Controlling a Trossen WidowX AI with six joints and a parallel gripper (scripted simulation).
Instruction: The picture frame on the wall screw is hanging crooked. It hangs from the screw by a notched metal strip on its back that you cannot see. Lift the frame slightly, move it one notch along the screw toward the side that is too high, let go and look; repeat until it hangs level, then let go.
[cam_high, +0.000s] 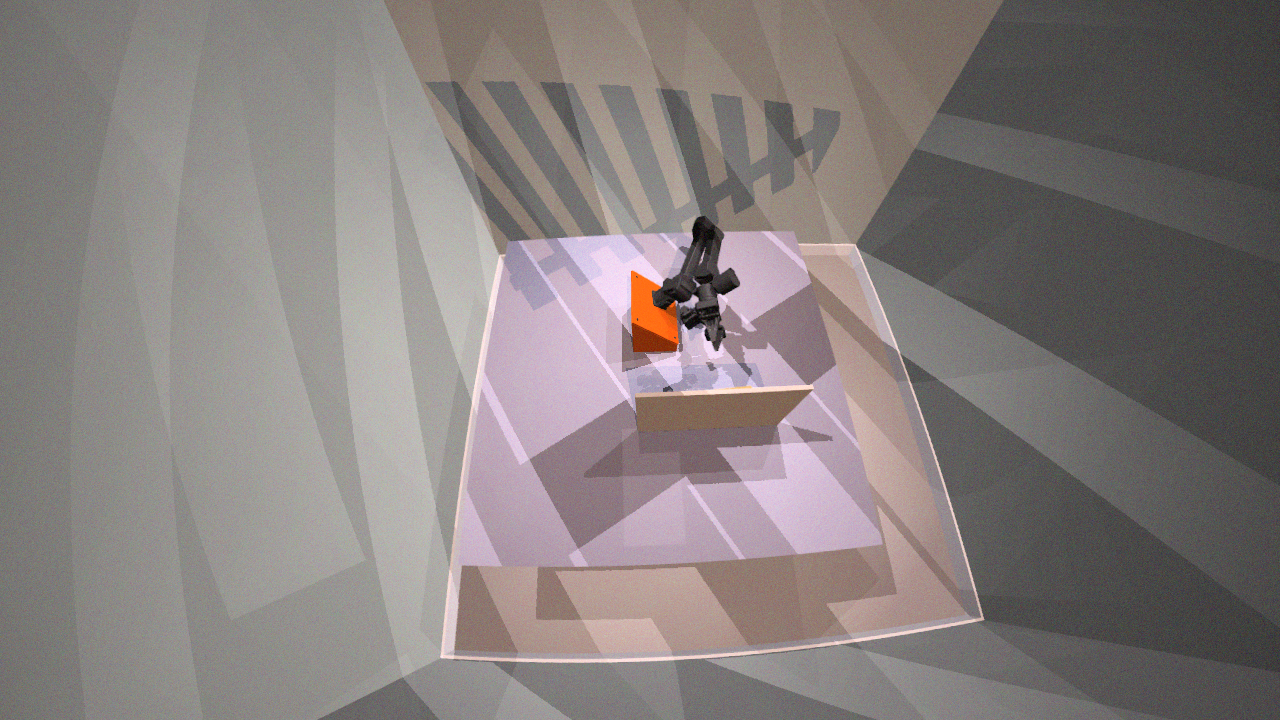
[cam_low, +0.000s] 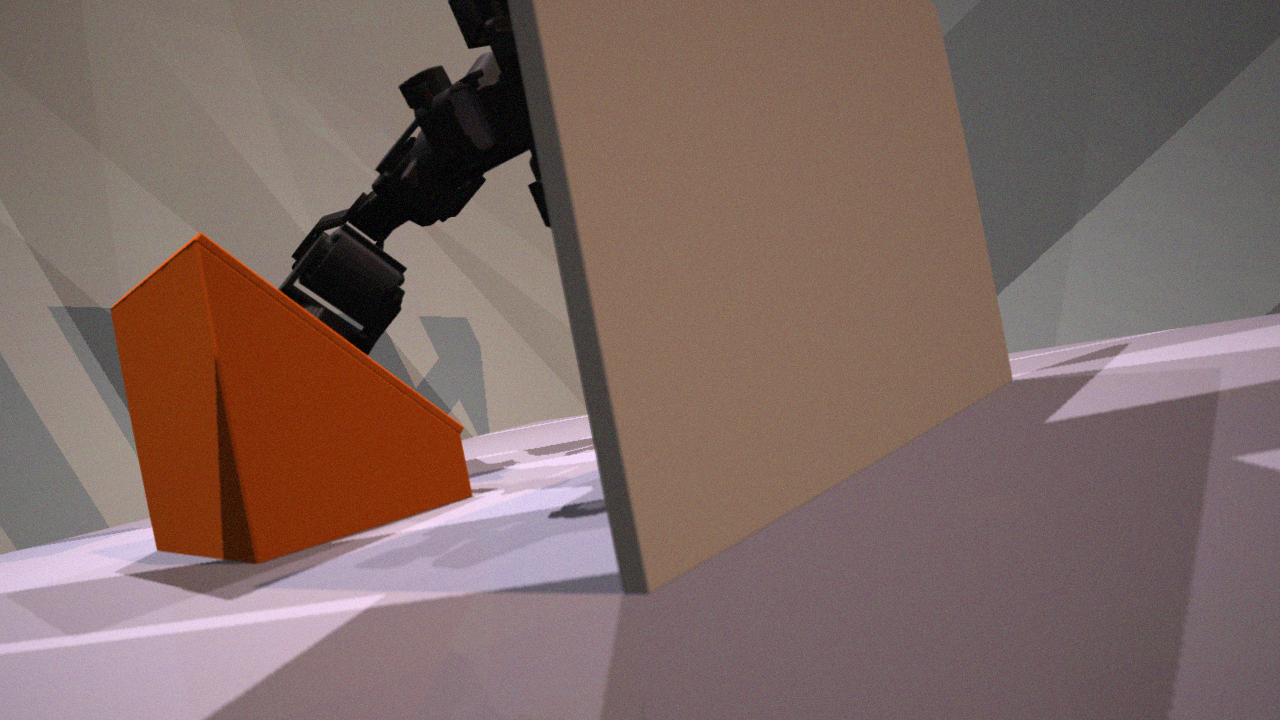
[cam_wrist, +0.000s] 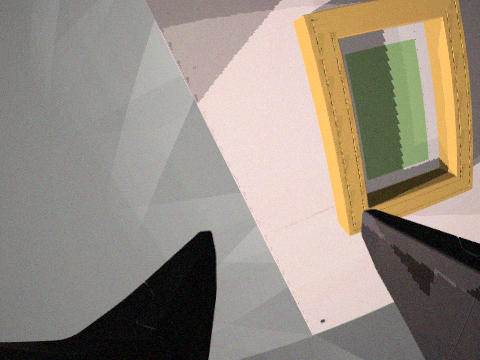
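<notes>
The yellow picture frame (cam_wrist: 342, 125) with a green picture hangs on the pale wall panel (cam_wrist: 265, 150) (cam_high: 707, 410) (cam_low: 769, 268), at the upper right of the wrist view. There its left bar is not parallel to the panel's long edge; how much of this is real tilt I cannot tell. My gripper (cam_wrist: 288, 232) (cam_high: 715, 340) is open and empty, in front of the panel. The right finger's tip overlaps the frame's lower left corner in the wrist view; whether they touch is unclear. The screw and the notched strip are hidden. The panel hides the frame in the exterior view.
An orange wedge-shaped block (cam_high: 642, 304) (cam_low: 313, 429) stands under the arm's base, on the same side of the panel as the gripper. The panel stands upright on the pale table top (cam_high: 554, 358). Striped shadows cross the table and the room walls.
</notes>
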